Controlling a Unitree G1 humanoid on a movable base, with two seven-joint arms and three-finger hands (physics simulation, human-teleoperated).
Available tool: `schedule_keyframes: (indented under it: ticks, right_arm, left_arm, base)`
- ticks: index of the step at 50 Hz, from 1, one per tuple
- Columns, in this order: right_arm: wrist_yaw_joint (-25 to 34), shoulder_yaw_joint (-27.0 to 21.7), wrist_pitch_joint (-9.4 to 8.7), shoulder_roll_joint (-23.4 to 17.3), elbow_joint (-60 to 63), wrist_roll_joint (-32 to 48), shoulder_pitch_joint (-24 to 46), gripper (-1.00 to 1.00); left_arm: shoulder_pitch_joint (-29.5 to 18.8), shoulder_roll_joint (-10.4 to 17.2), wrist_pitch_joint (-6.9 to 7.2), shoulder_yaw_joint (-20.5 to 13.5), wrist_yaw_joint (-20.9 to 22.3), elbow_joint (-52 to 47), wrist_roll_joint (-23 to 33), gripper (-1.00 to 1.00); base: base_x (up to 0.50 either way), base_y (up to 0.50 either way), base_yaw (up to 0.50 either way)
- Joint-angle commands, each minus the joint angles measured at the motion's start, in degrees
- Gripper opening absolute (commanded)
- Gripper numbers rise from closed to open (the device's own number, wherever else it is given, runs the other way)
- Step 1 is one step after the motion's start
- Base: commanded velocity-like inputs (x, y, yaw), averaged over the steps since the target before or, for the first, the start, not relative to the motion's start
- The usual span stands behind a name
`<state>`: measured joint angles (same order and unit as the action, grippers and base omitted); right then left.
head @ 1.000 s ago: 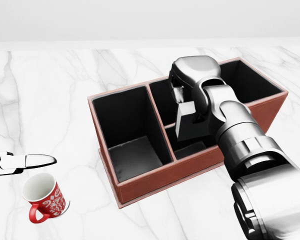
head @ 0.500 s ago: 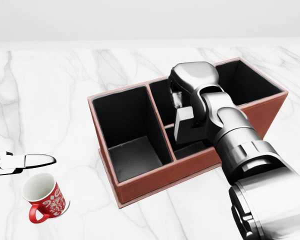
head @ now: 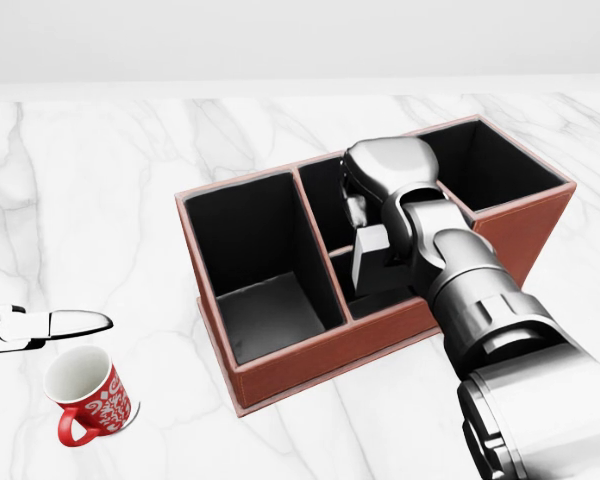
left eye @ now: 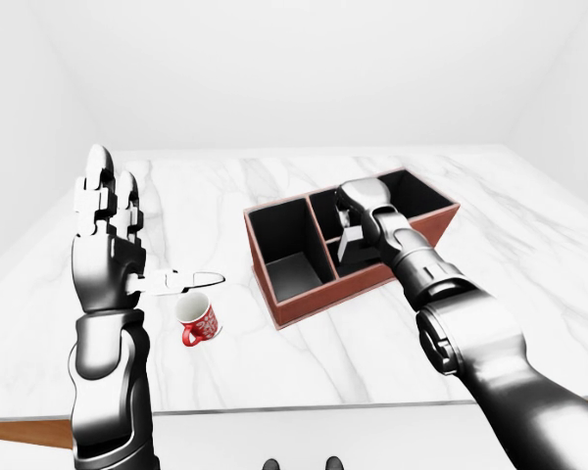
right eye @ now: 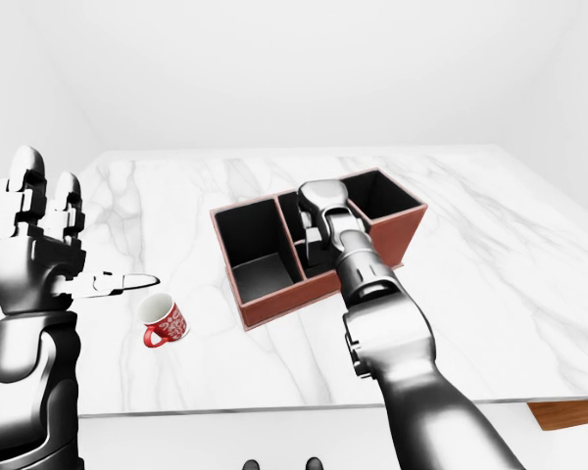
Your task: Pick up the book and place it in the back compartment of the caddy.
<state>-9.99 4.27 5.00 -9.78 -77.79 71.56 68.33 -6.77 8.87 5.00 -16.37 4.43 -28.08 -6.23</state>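
Centrally, right hand grips the book inside the caddy; left hand raised, fingers spread.

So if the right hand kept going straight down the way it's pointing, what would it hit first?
Probably the floor of the caddy's middle compartment. The right hand reaches down into it with the grey book below its fingers, so the book would likely land first. Depth is unclear.

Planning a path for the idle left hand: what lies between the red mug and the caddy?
Nothing. In the head view, only bare marble table separates the mug from the caddy; the left hand is raised above the mug's side.
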Motion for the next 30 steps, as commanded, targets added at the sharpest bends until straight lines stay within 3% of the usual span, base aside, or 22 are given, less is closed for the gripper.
schedule_keyframes:
  ticks: [1,30]
  right_arm:
    - [-2.2,0.5,0.00,0.1,0.8,1.8,0.2,-1.00]
    - [-3.3,0.4,0.00,0.5,0.5,2.6,-0.6,-1.00]
  left_arm:
    - [0.1,-0.1,0.00,0.0,0.1,-0.4,0.0,1.00]
    - [-0.1,0.0,0.00,-0.2,0.0,-0.3,-0.1,1.00]
  base:
    - [0.00,0.00,0.00]
    - [0.00,0.00,0.00]
